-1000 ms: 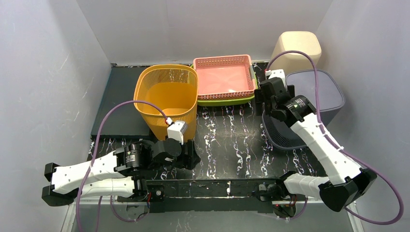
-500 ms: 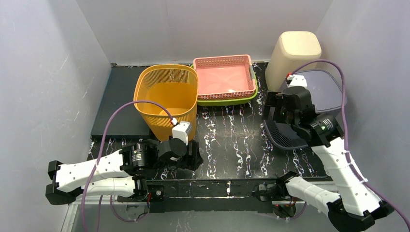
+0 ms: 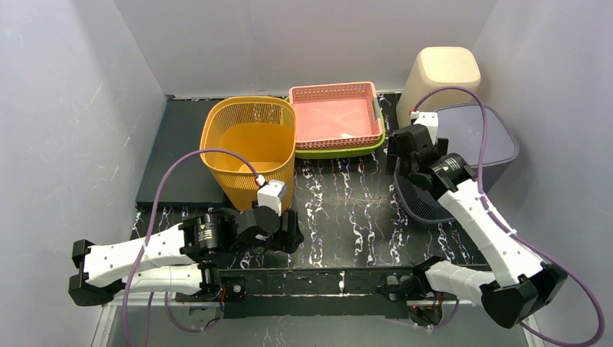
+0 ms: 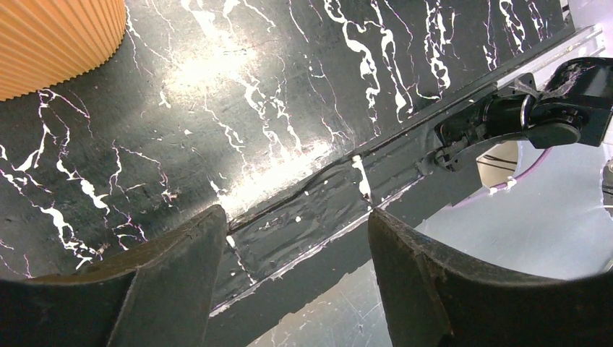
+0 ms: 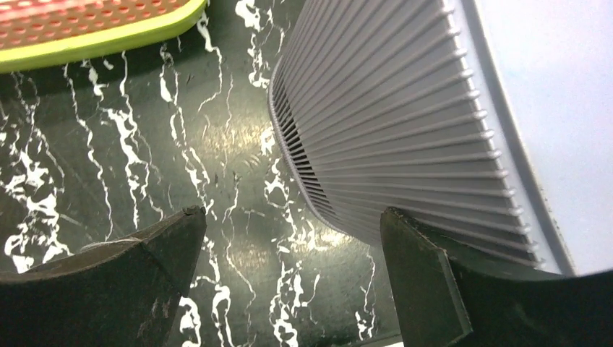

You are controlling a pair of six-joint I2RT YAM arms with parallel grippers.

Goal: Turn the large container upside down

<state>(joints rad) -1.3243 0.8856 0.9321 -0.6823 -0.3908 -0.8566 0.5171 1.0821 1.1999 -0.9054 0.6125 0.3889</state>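
Nearest the arm bases, at about 7 o'clock on the black, white-veined marble-look table (image 3: 340, 210), the left gripper (image 4: 296, 217) hangs well above the front edge. Its jaws are parted, with only tabletop showing between them, and they grasp nothing.

Just beyond it, toward 10 o'clock, stands the orange slatted plastic basket (image 3: 249, 144), mouth up and apart from the fingers.

At 3 o'clock sits the large grey-lavender ribbed plastic container (image 3: 426, 199), mouth downward and closed base on top. The right gripper (image 5: 293, 213) is spread as wide as it goes and holds nothing. It is poised at the container's 9 o'clock side, with one finger (image 5: 434, 289) right at the ribbed wall (image 5: 390, 108). I cannot tell whether the finger touches the wall.

Farther back, at 12 o'clock, a pink perforated plastic tray (image 3: 336, 116) lies nested in a lime-green tray (image 3: 340, 150).

At 1 o'clock, behind the grey container, a cream plastic bin (image 3: 441, 76) stands inverted.
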